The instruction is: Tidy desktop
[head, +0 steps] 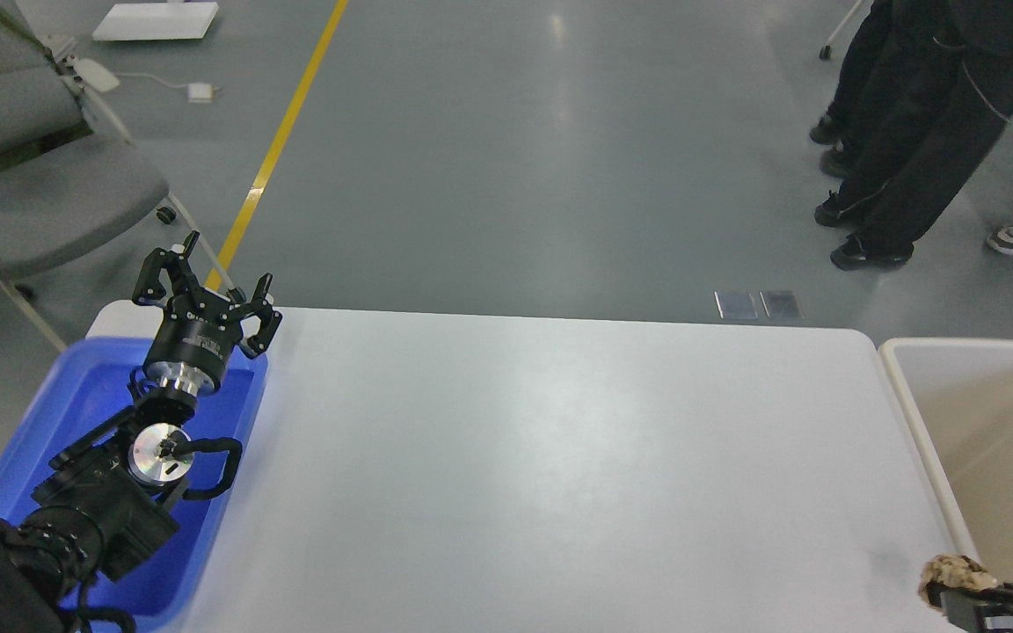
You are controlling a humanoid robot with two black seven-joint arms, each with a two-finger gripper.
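the white bench spreads to the right of the left gripper, whose fingers are spread over a blue tray. the right gripper pinches a crumpled brownish lump beside a beige tub. beyond lies grey floor with a yellow line.

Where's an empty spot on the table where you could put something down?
Nearly all of the white desktop shows bare, from the blue tray on the left to the beige tub on the right. It's crowded over the tray, where the left gripper hangs.
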